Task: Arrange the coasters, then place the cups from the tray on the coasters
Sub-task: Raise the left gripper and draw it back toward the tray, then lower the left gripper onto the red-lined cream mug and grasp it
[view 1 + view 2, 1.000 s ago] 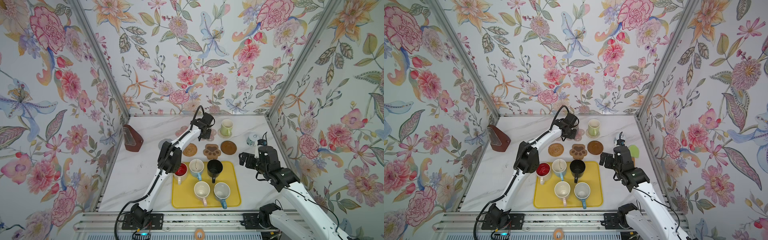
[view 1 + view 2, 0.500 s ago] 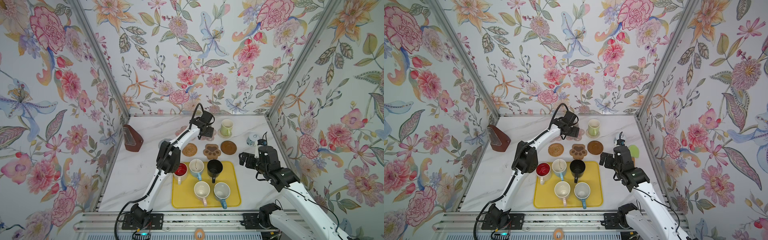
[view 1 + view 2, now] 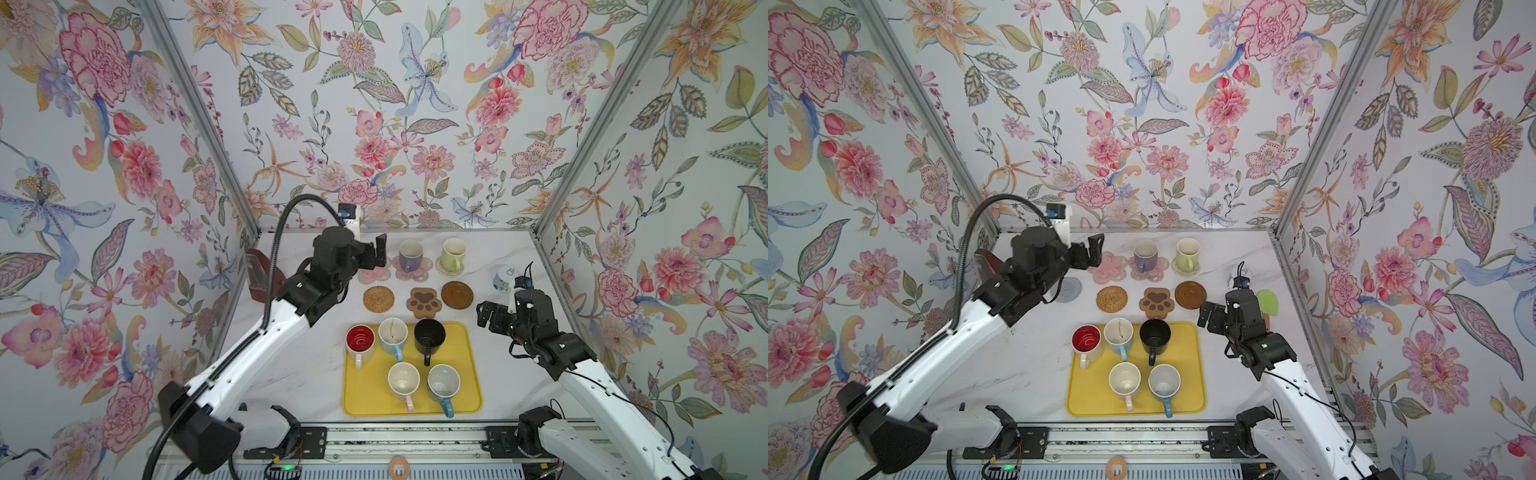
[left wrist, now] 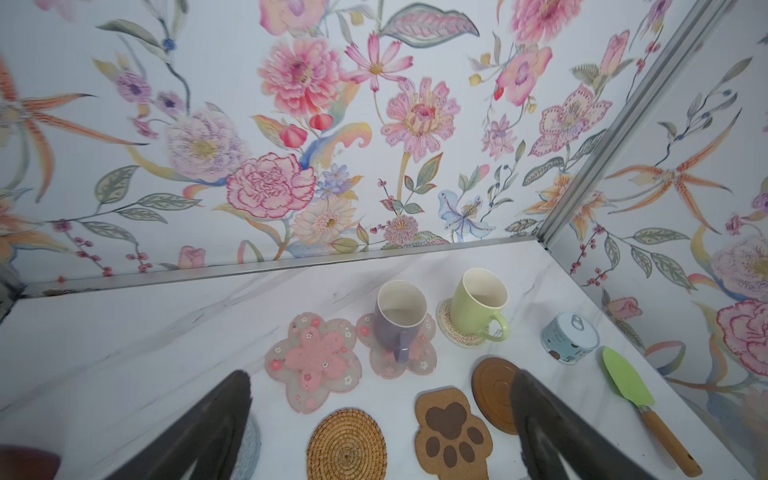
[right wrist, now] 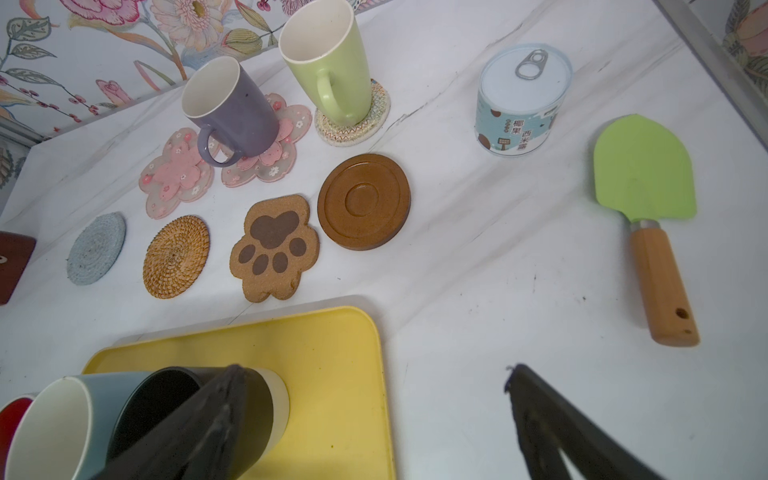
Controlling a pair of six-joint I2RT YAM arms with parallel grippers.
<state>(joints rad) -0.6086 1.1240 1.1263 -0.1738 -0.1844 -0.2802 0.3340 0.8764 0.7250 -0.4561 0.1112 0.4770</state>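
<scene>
Showing seven coasters [image 3: 1157, 304], seven cups [image 3: 1154, 334]

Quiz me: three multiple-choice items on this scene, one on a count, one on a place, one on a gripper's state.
1. How many mugs stand on the tray? A three; B seven; C five.
2. The lilac mug stands on: A the tray; B a pink flower coaster; C nothing, it is held aloft.
3. The left gripper is: A open and empty; B shut on a mug; C shut on a coaster.
Answers: C, five sit inside its rim; B, its base rests on that coaster; A, its jaws stand wide apart with nothing between.
</scene>
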